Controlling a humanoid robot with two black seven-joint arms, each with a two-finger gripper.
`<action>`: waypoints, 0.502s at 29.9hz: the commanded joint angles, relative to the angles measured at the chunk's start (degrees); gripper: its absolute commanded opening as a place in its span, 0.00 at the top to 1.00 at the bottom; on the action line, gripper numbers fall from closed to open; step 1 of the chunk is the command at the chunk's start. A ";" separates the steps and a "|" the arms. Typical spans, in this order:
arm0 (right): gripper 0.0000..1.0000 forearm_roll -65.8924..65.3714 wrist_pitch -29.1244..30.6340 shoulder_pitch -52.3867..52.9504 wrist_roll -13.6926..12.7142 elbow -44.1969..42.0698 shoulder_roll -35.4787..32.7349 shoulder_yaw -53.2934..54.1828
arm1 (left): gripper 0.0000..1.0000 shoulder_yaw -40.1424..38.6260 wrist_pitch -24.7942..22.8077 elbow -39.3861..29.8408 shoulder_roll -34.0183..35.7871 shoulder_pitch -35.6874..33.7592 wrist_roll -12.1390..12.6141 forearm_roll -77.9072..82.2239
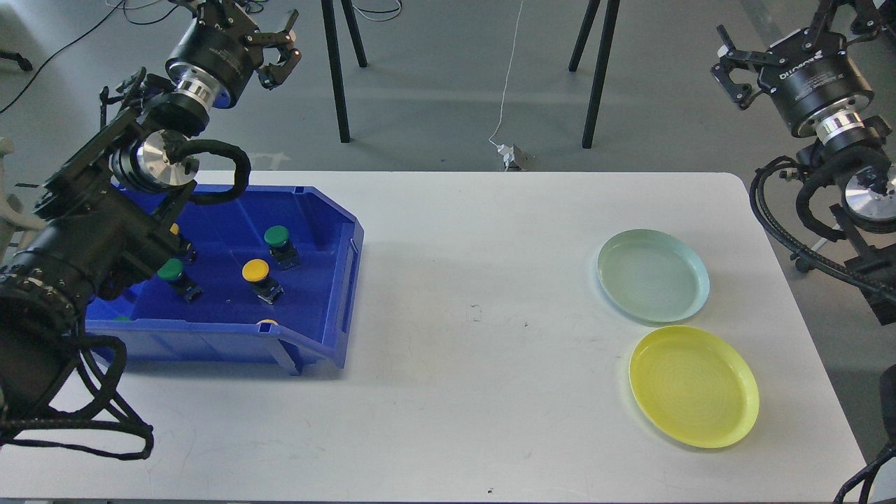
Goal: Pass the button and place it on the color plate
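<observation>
Your left hand point(280, 52) is raised above the far left corner of the surface point(476, 350), its fingers spread apart and holding nothing. Below it and nearer to you sits the blue bin point(336, 280), with the buttons lying inside, well apart from that hand. A green button point(278, 238) lies closest beneath the hand, a yellow button point(256, 271) sits just nearer to you than that one, and a second green button point(170, 271) lies beside your left forearm, partly hidden by it. Another yellow cap shows at the bin's front wall, mostly hidden.

Your right hand point(731, 66) is lifted past the far right corner of the surface, its fingers also apart and empty. Below it and nearer to you rests the pale green plate point(689, 269), and the yellow plate point(735, 392) lies just beside that, nearer still. Both plates are bare, and every button lies far across the surface from this hand.
</observation>
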 commanded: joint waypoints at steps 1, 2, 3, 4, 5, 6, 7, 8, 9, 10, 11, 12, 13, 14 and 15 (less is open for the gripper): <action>0.00 -0.01 0.00 0.19 0.06 0.02 0.94 0.05 | 0.00 -0.12 0.35 -0.10 -0.17 -0.02 0.06 0.08; 0.00 -0.01 0.00 0.20 0.06 0.02 1.12 0.13 | 0.00 -0.12 0.44 -0.10 -0.17 -0.02 -0.02 0.08; 0.00 0.08 0.00 0.20 0.06 0.11 1.12 0.22 | 0.00 -0.21 0.35 -0.19 -0.17 -0.11 0.15 0.08; 0.00 0.08 0.00 0.20 0.06 0.11 1.12 0.22 | 0.00 -0.21 0.27 -0.28 -0.08 -0.37 0.15 0.08; 0.00 -0.01 0.00 0.28 0.06 0.11 1.12 0.22 | 0.00 -0.21 0.18 -0.37 0.00 -0.55 0.06 0.00; 0.00 -0.01 0.00 0.29 0.06 0.11 1.12 0.13 | 0.00 -0.21 0.18 -0.46 0.18 -0.64 0.24 0.00; 0.00 -0.01 0.00 0.29 0.06 0.11 1.03 0.05 | 0.00 -0.13 0.18 -0.80 0.36 -0.64 0.24 0.00; 0.00 -0.01 0.00 0.29 0.06 0.11 0.77 0.05 | 0.00 0.05 -0.08 -1.68 0.62 -0.64 0.24 0.17; 0.00 -0.01 0.00 0.29 0.06 0.11 0.51 -0.04 | 0.00 0.31 -0.26 -2.90 0.97 -0.64 0.24 0.69; 0.00 -0.01 0.00 0.29 0.06 0.11 0.33 0.05 | 0.00 0.58 -0.44 -4.05 1.58 -0.64 0.24 0.96; 0.00 -0.01 0.00 0.37 0.06 0.11 0.24 0.05 | 0.00 0.84 -0.35 -5.36 2.72 -0.64 0.15 1.31; 0.00 -0.01 0.00 0.37 0.06 0.02 0.24 0.13 | 0.00 1.02 -0.35 -6.42 3.95 -0.55 0.15 2.27; 0.00 -0.01 0.00 0.37 0.06 0.02 0.24 0.05 | 0.00 1.45 -0.26 -7.65 5.18 -0.55 0.15 4.37; 0.00 -0.01 0.00 0.63 0.14 0.02 0.24 0.05 | 0.00 1.98 -0.09 -8.71 6.41 -0.55 0.15 7.44; 0.00 -0.01 0.00 0.90 0.06 0.02 0.33 0.05 | 0.00 2.42 0.00 -9.85 7.47 -0.55 0.15 10.69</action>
